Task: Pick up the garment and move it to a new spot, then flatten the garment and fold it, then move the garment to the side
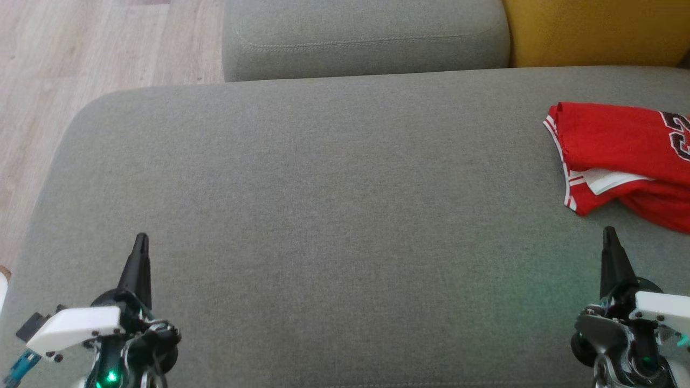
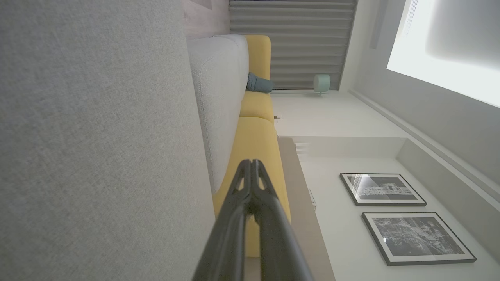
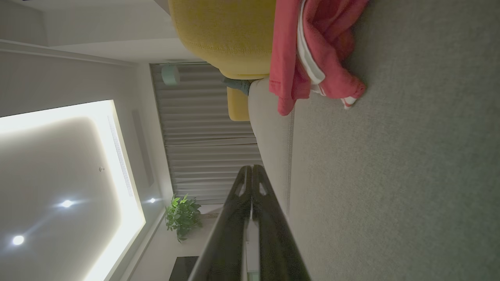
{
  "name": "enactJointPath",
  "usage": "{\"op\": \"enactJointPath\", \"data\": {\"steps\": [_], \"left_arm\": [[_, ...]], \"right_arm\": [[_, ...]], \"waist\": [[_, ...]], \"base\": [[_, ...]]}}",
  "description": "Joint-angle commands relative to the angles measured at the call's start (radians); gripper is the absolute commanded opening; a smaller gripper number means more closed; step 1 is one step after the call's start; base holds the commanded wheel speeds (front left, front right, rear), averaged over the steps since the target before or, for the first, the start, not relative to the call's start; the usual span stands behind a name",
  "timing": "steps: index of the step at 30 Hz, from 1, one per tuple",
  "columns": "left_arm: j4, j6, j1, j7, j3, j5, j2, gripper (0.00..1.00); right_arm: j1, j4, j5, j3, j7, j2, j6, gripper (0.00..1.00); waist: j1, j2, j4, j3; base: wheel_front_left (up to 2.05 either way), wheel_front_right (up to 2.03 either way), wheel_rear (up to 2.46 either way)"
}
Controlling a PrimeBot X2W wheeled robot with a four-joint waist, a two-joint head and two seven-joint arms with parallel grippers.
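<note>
A broad grey sofa seat (image 1: 323,215) spreads across the head view, with a second grey cushion (image 1: 366,37) and a yellow cushion (image 1: 593,32) behind it. The red garment (image 1: 620,156), white-trimmed, lies bunched on the seat at the right, cut by the picture's edge. The left pincer (image 1: 141,240) hangs over the seat's lower left, fingers pressed together, holding nothing. The right pincer (image 1: 609,231), likewise closed and empty, points up just below the garment, apart from it

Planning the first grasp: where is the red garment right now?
In the head view the red garment lies crumpled at the right edge of the grey cushion, just beyond the right gripper.
</note>
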Motion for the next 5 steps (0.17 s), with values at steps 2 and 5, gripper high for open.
{"op": "enactJointPath", "data": {"steps": [2,5], "left_arm": [[-0.034,-0.007,-0.052,0.009,0.036,0.003,0.008,0.00],[-0.034,-0.007,-0.052,0.009,0.036,0.003,0.008,0.00]], "right_arm": [[-0.054,-0.031,-0.006,0.020,0.008,-0.007,-0.001,0.00],[-0.054,-0.031,-0.006,0.020,0.008,-0.007,-0.001,0.00]], "waist": [[0.0000,0.0000,0.000,0.000],[0.0000,0.0000,0.000,0.000]], "base": [[0.00,0.00,0.00],[0.00,0.00,0.00]]}}
